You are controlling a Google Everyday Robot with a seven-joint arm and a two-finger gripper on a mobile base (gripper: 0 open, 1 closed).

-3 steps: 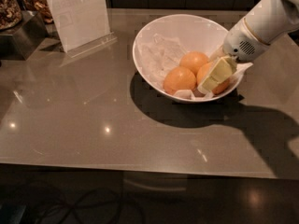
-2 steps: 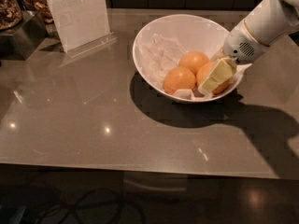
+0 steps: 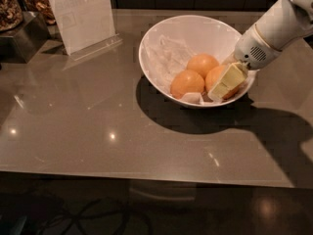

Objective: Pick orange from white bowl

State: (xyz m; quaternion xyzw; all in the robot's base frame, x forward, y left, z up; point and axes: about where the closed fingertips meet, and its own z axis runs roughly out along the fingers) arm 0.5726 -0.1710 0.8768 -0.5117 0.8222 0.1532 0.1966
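Tabletop (image 3: 98, 131) carries the bowl (image 3: 195, 31); its deep walls gather three oranges (image 3: 187, 82) low against crumpled paper (image 3: 164, 58). Reaching in from the right, the end effector (image 3: 223, 84) sits on the rightmost orange (image 3: 213, 75), the one nearest it; whether it grips, I cannot tell.

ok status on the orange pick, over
Gripper down inside the white bowl, against the orange nearest the arm. Orange not lifted yet. Two other oranges packed right beside it.
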